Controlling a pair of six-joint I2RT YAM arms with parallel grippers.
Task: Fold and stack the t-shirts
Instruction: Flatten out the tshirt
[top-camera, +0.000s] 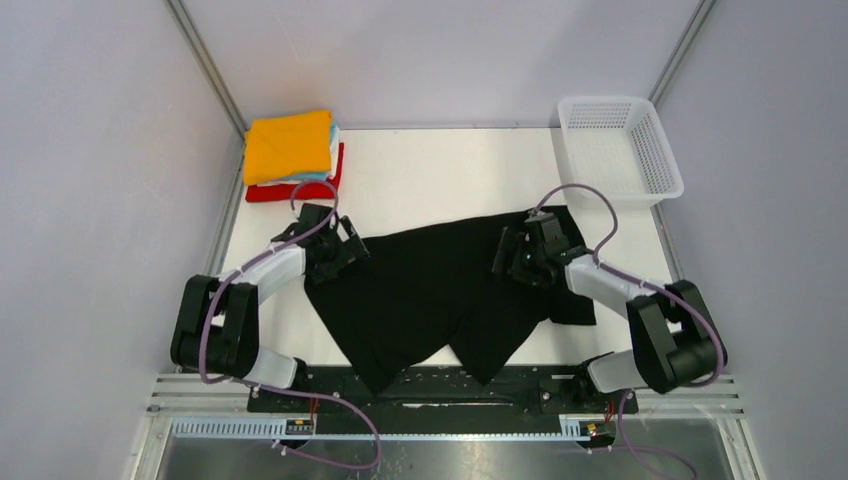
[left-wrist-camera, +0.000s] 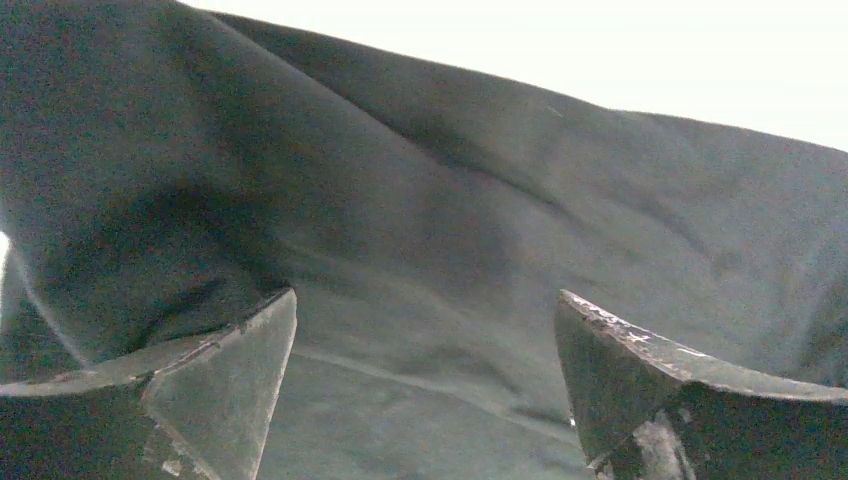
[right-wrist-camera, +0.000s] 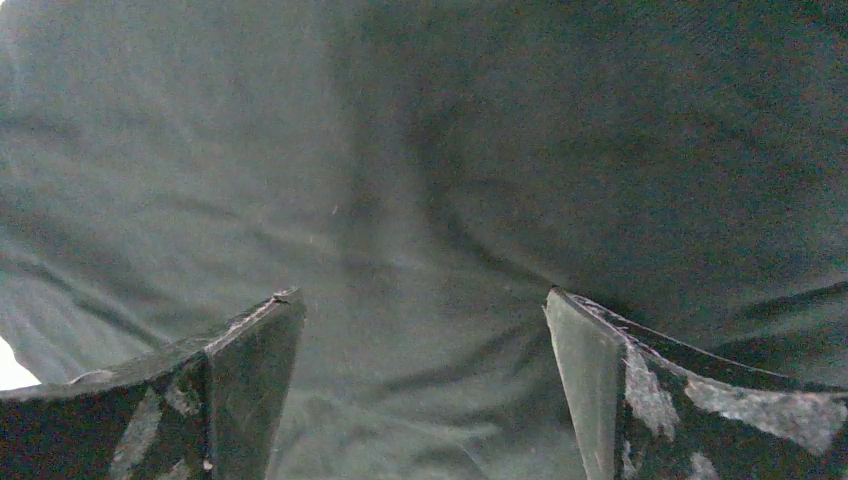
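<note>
Beyond the left gripper (top-camera: 345, 250) and off to its outer side, well apart from it, sits the stack of folded t-shirts (top-camera: 292, 160), orange on top and red at the bottom, with white and light blue edges between. The left gripper hangs over the left end of the black t-shirt (top-camera: 430, 285), jaws spread wide with nothing clamped between them. In its wrist view dark cloth fills the space ahead of and below both fingertips (left-wrist-camera: 220, 400). The shirt lies unfolded and rumpled, its long axis running crosswise from one gripper to the other, with two lobes of cloth trailing toward the arm bases. Each arm is therefore nearest its own end: the left edge of the cloth lies directly under the left gripper, the right part under the right gripper (top-camera: 508, 260). That one is likewise fully spread and holds nothing, its wrist view showing only creased black fabric between and beyond its fingers. Whether either pair of tips presses the cloth or hovers just above it I cannot tell, since the wrist views are too close and dark. The coming move is probably a pinch at both ends, the left gripper closing first. Beyond the right gripper and to its outer side, well apart, stands the white mesh basket (top-camera: 620, 150) on the table (top-camera: 430, 180).
</note>
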